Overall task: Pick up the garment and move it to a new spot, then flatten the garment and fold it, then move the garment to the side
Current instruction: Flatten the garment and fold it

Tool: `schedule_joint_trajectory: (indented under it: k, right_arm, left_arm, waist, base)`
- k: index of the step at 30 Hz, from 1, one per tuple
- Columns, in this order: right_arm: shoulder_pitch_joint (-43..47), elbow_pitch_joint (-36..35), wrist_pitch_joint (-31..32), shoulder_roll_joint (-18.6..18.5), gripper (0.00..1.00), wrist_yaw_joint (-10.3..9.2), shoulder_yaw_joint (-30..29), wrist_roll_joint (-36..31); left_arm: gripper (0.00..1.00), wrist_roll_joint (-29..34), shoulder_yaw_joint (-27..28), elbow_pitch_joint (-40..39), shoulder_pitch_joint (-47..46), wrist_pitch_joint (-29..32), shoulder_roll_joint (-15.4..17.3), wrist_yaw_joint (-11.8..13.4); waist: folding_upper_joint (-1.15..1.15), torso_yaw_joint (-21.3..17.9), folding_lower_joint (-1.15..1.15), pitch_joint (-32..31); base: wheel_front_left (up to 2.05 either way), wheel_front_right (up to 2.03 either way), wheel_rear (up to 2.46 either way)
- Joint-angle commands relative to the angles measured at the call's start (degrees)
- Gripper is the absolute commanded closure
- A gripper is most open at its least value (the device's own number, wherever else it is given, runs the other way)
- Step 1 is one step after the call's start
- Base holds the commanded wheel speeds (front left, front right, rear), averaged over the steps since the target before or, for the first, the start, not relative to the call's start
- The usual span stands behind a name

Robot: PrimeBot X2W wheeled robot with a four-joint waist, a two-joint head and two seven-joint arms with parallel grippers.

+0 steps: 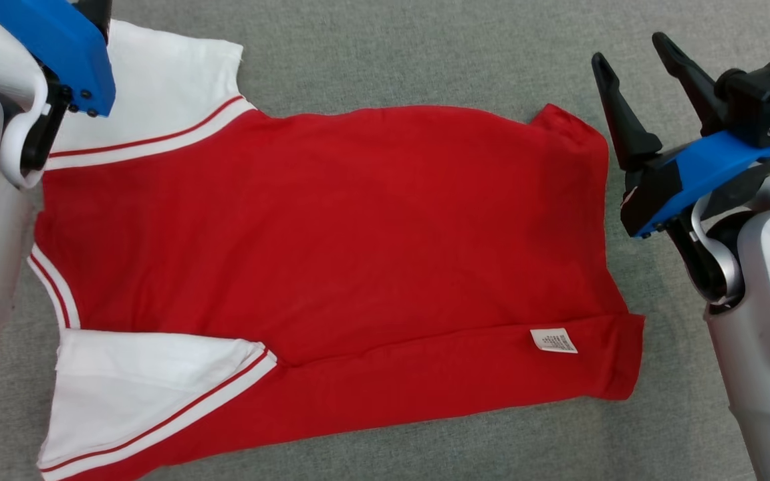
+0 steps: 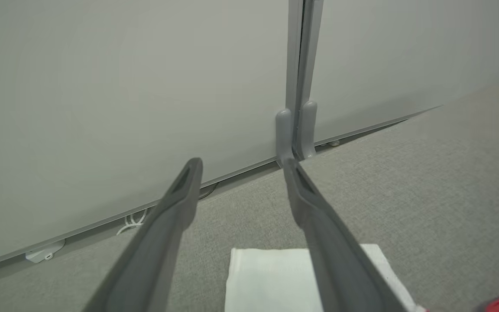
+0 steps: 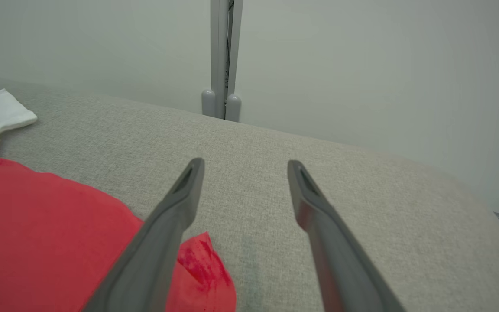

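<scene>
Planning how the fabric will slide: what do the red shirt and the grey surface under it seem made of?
Red shirt: soft matte knit, probably cotton jersey, going by limp folds and sewn label. Grey surface: seemingly matte woven textile, given its fine flecked weave.

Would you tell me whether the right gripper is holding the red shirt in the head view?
No, the right gripper stands open beside the shirt, clear of the cloth, with nothing between its fingers.

— What lies below you?
— A grey woven surface; table or padded bench, I can't tell.
— And on it?
— The garment, red, spread flat, its white sleeves toward my left, the near edge folded over, showing a white label.
</scene>
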Motion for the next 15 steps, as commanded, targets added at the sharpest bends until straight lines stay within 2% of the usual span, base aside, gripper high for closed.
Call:
schedule_joint_trajectory:
  k: [1,7,15]
  right_arm:
    - [-1.31,0.32,-0.56,0.06,0.00,0.01,0.26,0.20]
    - [-2.95,1.93,-1.85,0.51,0.00,0.01,1.31,0.71]
    - [-4.03,3.19,-2.68,0.02,0.00,0.01,1.96,1.47]
  left_arm:
    - [0.00,-0.18,-0.99,1.64,-1.75,0.74,0.39,-0.40]
    - [0.00,-2.98,-6.74,7.99,-4.37,2.58,1.50,-0.47]
    - [0.00,-9.22,-10.74,13.38,-4.84,4.46,2.92,-0.35]
  waist:
    - [0.00,-0.10,-0.02,0.96]
    - [0.00,-1.46,-0.02,3.10]
    - [0.00,-2.25,-0.02,4.62]
  base:
    - [0.00,0.00,0.00]
    - [0.00,0.00,0.00]
    - [0.00,0.00,0.00]
